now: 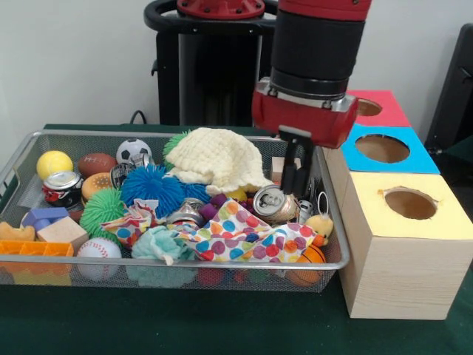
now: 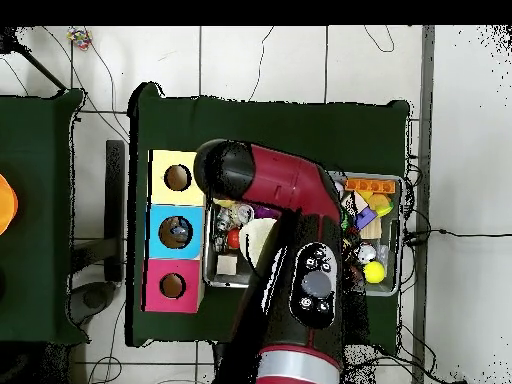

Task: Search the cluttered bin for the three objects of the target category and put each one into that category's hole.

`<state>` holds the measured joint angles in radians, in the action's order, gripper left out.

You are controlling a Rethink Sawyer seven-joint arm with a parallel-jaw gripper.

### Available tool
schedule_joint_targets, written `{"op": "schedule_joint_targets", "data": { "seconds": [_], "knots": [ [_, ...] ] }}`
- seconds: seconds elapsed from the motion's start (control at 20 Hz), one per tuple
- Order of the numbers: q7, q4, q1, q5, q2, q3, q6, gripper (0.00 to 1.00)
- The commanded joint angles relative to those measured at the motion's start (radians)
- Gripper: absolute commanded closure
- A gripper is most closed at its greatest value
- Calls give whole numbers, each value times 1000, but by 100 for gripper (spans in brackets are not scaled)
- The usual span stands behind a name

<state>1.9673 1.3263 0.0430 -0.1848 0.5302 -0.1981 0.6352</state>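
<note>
The silver wire-mesh bin (image 1: 185, 264) is packed with toys, balls, cloths and crushed cans; in the overhead view its right wall (image 2: 400, 235) shows beside the arm. The blue-topped box (image 1: 417, 159) stands right of the bin, and its round hole (image 1: 382, 148) is uncovered; it also shows from above (image 2: 178, 232). My gripper (image 1: 295, 185) hangs over the bin's right part, just in front of and above a crushed silver can (image 1: 272, 203). I see nothing in it. Two more cans lie at the left (image 1: 61, 185) and in the middle (image 1: 185, 214). The arm hides the gripper in the overhead view.
A red-topped box (image 1: 380, 107) stands behind the blue one and a yellow-topped box (image 1: 410, 237) in front of it. A cream knitted cloth (image 1: 218, 159) and a polka-dot cloth (image 1: 236, 237) cover parts of the pile. Spiky balls (image 1: 151, 185) and sports balls lie to the left.
</note>
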Motion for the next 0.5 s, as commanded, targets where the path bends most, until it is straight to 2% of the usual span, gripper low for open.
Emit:
{"op": "schedule_joint_targets", "data": {
  "seconds": [0.05,0.5],
  "knots": [
    [5,-11,60,48,-68,108,-49,100],
    [11,51,95,74,-127,166,-220,100]
  ]
}}
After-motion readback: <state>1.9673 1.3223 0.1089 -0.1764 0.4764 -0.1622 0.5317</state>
